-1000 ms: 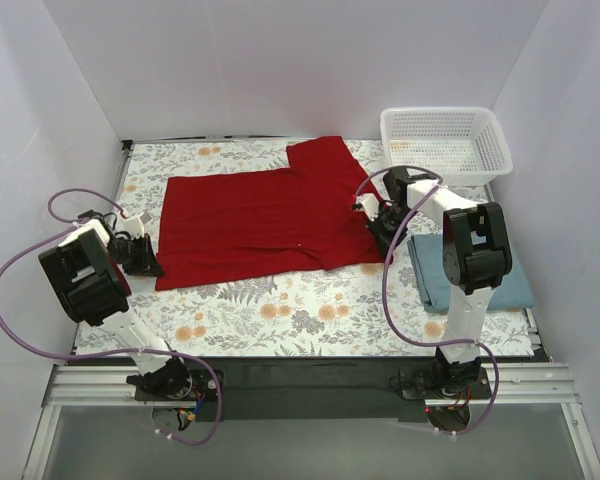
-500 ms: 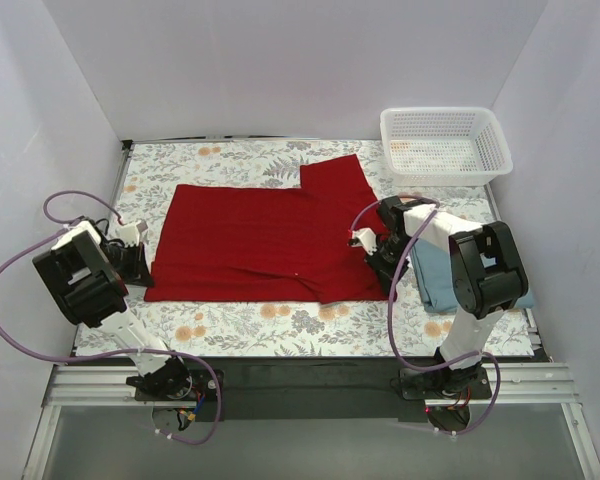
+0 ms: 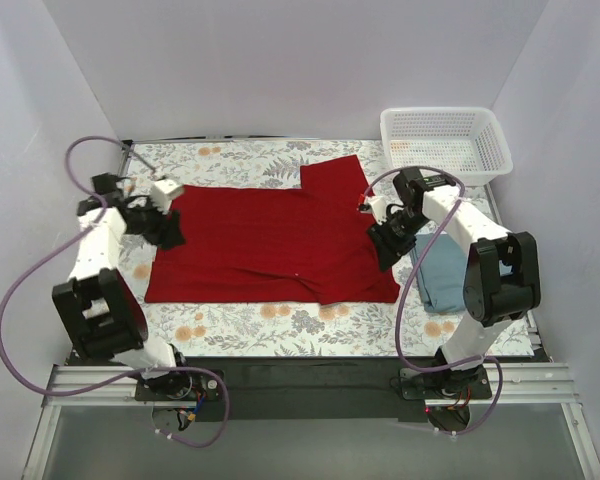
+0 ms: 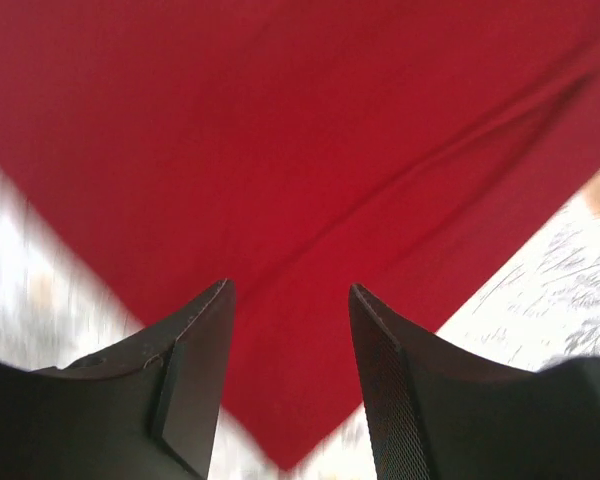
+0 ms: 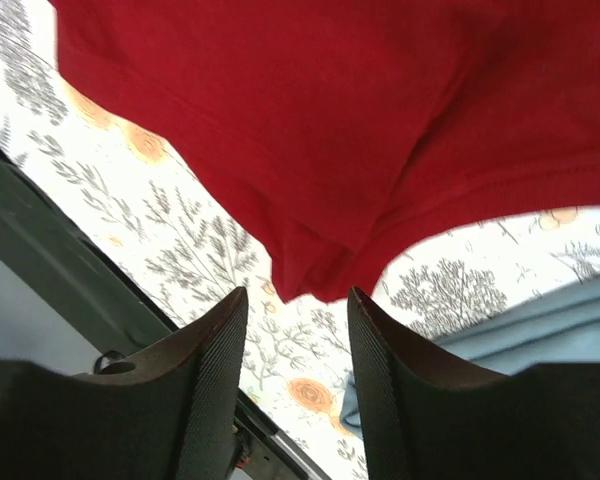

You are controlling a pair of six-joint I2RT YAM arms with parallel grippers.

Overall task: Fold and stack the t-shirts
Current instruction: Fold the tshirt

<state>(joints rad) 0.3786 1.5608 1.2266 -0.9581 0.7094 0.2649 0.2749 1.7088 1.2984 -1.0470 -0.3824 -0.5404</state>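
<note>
Top external, soft red t-shirt point(image 3: 270, 245) partly folded, floral table point(image 3: 280, 322)

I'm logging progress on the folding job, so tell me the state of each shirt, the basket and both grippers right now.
red t-shirt: partly folded, far sleeve still out.
blue-grey t-shirt: folded, lying right of the red t-shirt.
basket: upright, at the far right corner.
left gripper: open, over a corner of the red t-shirt.
right gripper: open, over the red t-shirt's edge.
</note>
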